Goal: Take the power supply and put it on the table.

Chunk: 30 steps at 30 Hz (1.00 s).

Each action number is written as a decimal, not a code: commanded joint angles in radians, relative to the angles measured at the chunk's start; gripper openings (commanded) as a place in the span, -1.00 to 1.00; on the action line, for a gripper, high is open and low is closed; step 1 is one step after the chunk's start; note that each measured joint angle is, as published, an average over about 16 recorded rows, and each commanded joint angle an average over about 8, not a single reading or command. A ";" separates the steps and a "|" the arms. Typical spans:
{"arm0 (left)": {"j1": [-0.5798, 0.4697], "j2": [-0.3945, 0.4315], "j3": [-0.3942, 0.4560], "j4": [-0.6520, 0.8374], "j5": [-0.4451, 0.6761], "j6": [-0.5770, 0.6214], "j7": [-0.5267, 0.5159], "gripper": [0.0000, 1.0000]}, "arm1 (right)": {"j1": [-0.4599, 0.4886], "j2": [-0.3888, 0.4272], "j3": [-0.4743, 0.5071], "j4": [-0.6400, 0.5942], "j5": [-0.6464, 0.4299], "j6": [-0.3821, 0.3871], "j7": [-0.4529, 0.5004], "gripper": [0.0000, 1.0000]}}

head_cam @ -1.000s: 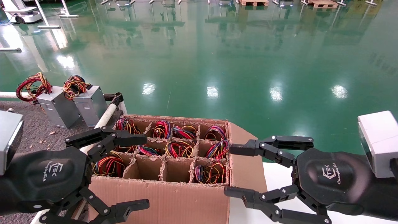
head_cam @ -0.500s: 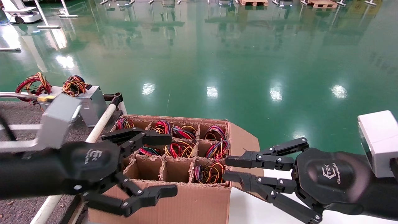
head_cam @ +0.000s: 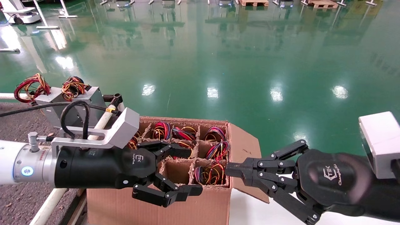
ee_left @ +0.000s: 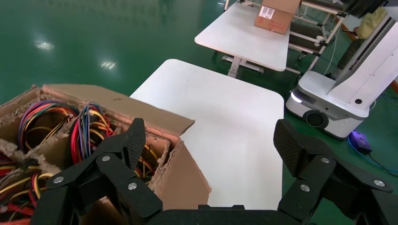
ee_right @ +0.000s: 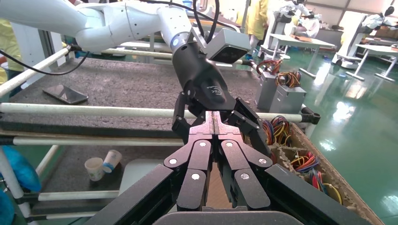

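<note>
1. Left claw (head_cam: 192,171) has swung in from the carton's (head_cam: 156,206) left side. It now hangs over the carton's near middle cells, spread wide and holding nothing.
2. Right claw (head_cam: 231,170), which stood spread a second ago, has clenched empty. Its tips sit at the carton's right wall, just beside the near right cell.
3. Wire bundles (head_cam: 211,173) fill most cells of the carton. The near cell under the left claw looks bare.
4. Power supply: no unit with loose splayed wires shows as a box. My guess is it sits down in a carton cell with only its wires showing, but I cannot tell which cell.
5. Two grey boxes (head_cam: 75,109) with coiled wires stand on the worktop (head_cam: 18,193), beyond the carton's far left corner. They are untouched.
6. Reading: the left arm seems to be the working one, now placed to reach down into a cell. The right looks set to steady the carton wall. Nothing is gripped yet, so the lift and the carry left of the carton to the worktop remain.
</note>
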State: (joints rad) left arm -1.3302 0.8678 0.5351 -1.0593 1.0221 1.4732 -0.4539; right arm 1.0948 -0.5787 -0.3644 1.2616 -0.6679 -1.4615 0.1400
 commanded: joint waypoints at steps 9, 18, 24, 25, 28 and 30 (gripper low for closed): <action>-0.019 0.040 0.024 0.033 0.051 -0.027 0.009 1.00 | 0.000 0.000 0.000 0.000 0.000 0.000 0.000 1.00; -0.083 0.163 0.089 0.191 0.170 -0.071 0.053 1.00 | 0.000 0.000 0.000 0.000 0.000 0.000 0.000 1.00; -0.114 0.229 0.109 0.306 0.206 -0.098 0.072 1.00 | 0.000 0.000 0.000 0.000 0.000 0.000 0.000 1.00; -0.118 0.238 0.112 0.325 0.210 -0.101 0.075 1.00 | 0.000 0.000 0.000 0.000 0.000 0.000 0.000 1.00; -0.127 0.261 0.118 0.384 0.217 -0.102 0.075 1.00 | 0.000 0.000 0.000 0.000 0.000 0.000 0.000 1.00; -0.133 0.274 0.120 0.427 0.214 -0.101 0.059 1.00 | 0.000 0.000 0.000 0.000 0.000 0.000 0.000 1.00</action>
State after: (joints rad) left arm -1.4631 1.1392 0.6538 -0.6353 1.2320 1.3766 -0.4066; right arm 1.0949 -0.5787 -0.3646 1.2613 -0.6677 -1.4614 0.1398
